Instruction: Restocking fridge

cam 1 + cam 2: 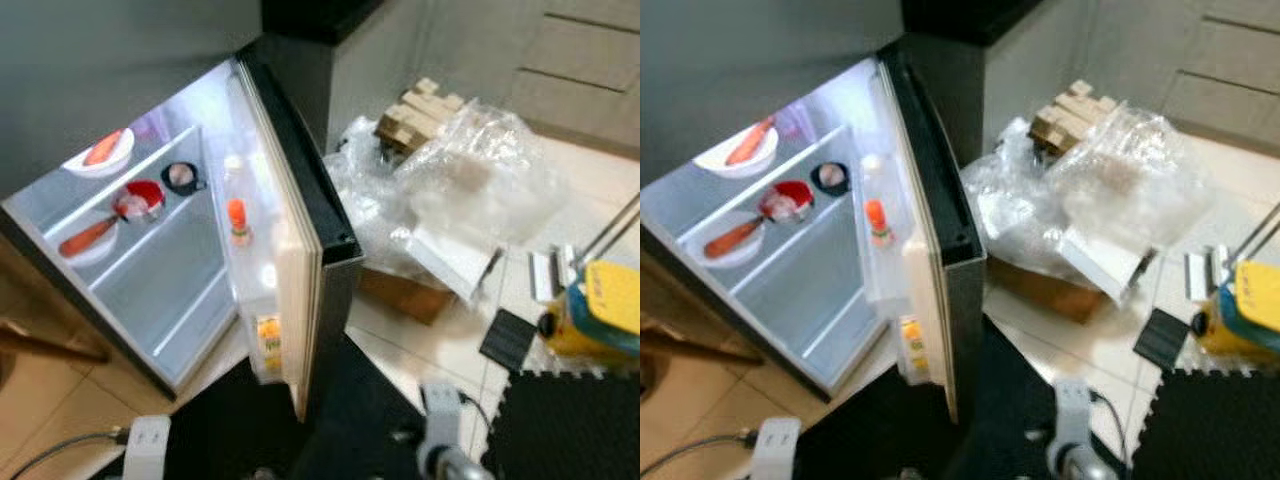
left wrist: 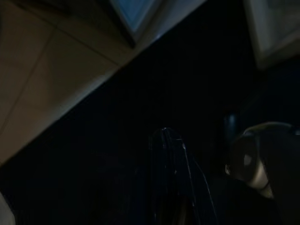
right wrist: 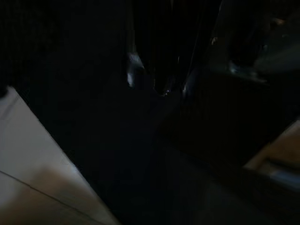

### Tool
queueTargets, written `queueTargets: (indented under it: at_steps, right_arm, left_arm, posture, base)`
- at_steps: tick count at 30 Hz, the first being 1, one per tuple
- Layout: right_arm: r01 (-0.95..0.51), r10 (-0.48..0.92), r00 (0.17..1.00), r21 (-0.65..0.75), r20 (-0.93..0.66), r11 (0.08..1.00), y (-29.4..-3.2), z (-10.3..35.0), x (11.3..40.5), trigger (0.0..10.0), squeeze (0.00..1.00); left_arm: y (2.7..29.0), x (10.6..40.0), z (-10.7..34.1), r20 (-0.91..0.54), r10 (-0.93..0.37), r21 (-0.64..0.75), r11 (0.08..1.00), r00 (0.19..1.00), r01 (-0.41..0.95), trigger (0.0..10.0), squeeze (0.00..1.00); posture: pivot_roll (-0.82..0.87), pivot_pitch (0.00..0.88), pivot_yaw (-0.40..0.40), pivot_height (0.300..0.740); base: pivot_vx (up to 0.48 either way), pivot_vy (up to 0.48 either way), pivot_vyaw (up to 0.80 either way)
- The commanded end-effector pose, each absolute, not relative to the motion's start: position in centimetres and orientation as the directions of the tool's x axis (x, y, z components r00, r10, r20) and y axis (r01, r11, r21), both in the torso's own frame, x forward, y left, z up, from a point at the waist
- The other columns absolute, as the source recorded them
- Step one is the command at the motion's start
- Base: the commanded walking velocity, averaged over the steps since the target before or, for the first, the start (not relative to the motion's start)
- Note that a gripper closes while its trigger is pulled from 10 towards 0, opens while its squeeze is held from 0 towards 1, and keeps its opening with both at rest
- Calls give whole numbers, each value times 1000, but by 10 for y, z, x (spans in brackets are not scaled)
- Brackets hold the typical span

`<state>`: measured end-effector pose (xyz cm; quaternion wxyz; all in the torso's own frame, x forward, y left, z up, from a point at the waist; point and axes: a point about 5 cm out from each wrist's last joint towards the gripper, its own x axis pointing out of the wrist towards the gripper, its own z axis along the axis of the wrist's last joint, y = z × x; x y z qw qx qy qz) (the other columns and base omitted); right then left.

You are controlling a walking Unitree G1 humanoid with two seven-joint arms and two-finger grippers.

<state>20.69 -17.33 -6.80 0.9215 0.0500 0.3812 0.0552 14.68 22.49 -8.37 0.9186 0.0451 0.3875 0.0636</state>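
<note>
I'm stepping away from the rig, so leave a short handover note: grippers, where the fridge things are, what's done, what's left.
Left gripper and right gripper: hanging in shadow, finger state unclear.
Fridge door stands open. Inside: a carrot on a white plate on the upper shelf, a red bowl, a dark cup and a second plated carrot below; an orange-capped bottle and a juice carton in the door.
Left: any further loading, then closing the door.

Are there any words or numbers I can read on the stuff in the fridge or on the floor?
None can be read.
Yellow carton in the fridge door's lower rack: print too blurred.
Yellow and blue container on the floor: no legible label.
Orange-capped bottle in the door: too small to read.
</note>
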Motion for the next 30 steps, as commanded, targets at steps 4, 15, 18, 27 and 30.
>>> queueTargets:
  at_steps: [4, 15, 18, 27, 30]
  right_arm:
    - [-48, 128, 679, 131, -723, 990, -177, -74, 197, 10000, 0]
    - [0, 89, 684, 122, -724, 993, -186, -75, 191, 10000, 0]
    - [0, 88, 684, 121, -724, 993, -186, -75, 191, 10000, 0]
    - [-10, 93, 686, 118, -722, 993, -185, -75, 192, 10000, 0]
    - [-17, 97, 687, 118, -720, 993, -185, -74, 193, 10000, 0]
  left_arm:
    - [216, 136, -90, -729, 139, 114, 990, 670, -82, 10000, 0]
    - [205, 133, -93, -745, 106, 87, 994, 659, -62, 10000, 0]
    - [205, 133, -93, -748, 104, 83, 995, 655, -64, 10000, 0]
    - [227, 127, -92, -759, 154, 102, 988, 632, -118, 10000, 0]
    - [231, 125, -92, -760, 166, 108, 986, 629, -130, 10000, 0]
  posture:
    - [-81, 136, 7, 731]
    - [-94, 127, 8, 731]
    - [-95, 126, 8, 731]
    - [-94, 128, 4, 731]
    - [-93, 130, 5, 731]
  base:
    - [0, 0, 800]
    - [0, -136, 145]
    - [0, -431, 0]
    - [0, -336, 0]
    - [0, 0, 0]
